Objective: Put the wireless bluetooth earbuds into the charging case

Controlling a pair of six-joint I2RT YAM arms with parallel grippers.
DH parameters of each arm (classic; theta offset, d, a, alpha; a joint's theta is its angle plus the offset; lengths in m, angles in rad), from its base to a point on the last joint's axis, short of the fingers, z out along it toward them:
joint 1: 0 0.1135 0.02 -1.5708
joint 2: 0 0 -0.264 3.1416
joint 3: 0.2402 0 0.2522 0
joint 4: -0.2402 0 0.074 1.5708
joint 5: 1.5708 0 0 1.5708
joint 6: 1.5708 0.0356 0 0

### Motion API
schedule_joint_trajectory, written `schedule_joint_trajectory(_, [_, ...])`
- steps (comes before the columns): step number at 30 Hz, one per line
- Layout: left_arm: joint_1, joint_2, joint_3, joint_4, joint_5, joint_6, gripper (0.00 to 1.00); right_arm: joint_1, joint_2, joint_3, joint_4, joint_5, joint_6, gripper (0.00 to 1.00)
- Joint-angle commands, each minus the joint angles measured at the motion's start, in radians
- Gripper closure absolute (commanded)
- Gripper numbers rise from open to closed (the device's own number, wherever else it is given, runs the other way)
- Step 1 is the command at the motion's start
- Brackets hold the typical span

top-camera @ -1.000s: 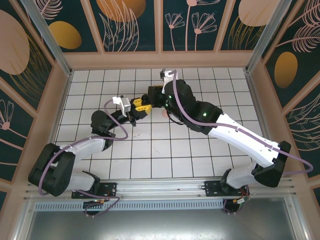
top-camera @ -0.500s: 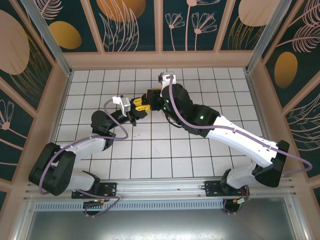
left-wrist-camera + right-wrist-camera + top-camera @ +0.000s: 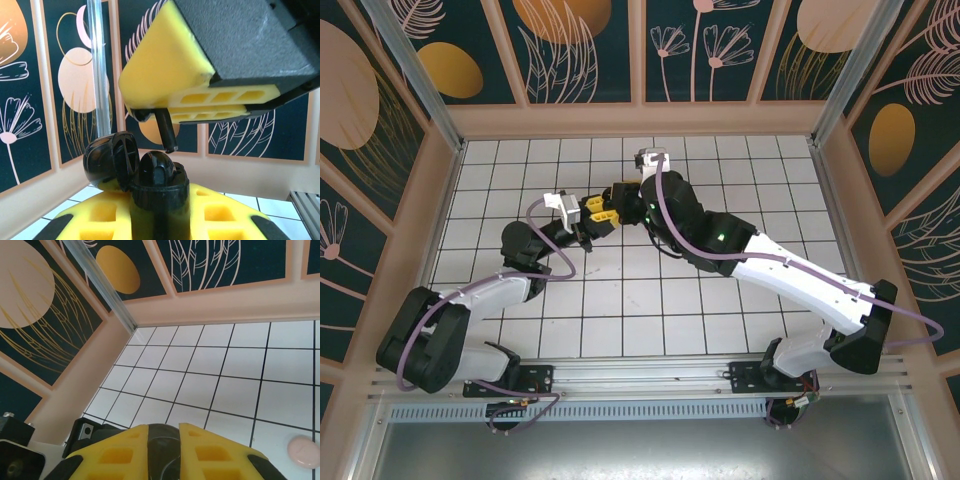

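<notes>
— Item one, the left gripper (image 3: 594, 213): fingers pressed tight on the charging case (image 3: 159, 200), holding it upright.

— The case itself?

— Black. The lid (image 3: 111, 161) is flipped open and hangs off the case's left side. Something rounded and black sits in the mouth. Whether that is a bud already seated, I can't tell.

— Above the case?

— One black earbud (image 3: 167, 131), stem pointing down, its tip just over the case mouth and not touching.

— Held by?

— The right gripper (image 3: 163, 437), pinching the bud by its head, directly over the case.

— What has changed?

— A second ago the right gripper was already over the case. It has barely moved and still hangs over it. The left gripper and the case have not shifted.

— Meaning?

— The approach looks done, I'd say. What remains is lowering the stem into its socket, and lining it up will need care.
</notes>
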State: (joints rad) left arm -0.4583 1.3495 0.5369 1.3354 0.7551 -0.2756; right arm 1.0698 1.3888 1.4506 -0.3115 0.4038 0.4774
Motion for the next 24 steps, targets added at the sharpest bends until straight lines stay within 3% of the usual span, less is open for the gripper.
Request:
schedule_joint_trajectory(1, [-0.005, -0.025, 0.024, 0.038, 0.007, 0.0, 1.0, 0.009, 0.007, -0.012, 0.034, 0.029, 0.01, 0.81])
schedule_joint_trajectory(24, [-0.005, -0.032, 0.033, 0.039, -0.008, -0.005, 1.0, 0.034, 0.045, -0.045, 0.016, -0.008, 0.0, 0.83])
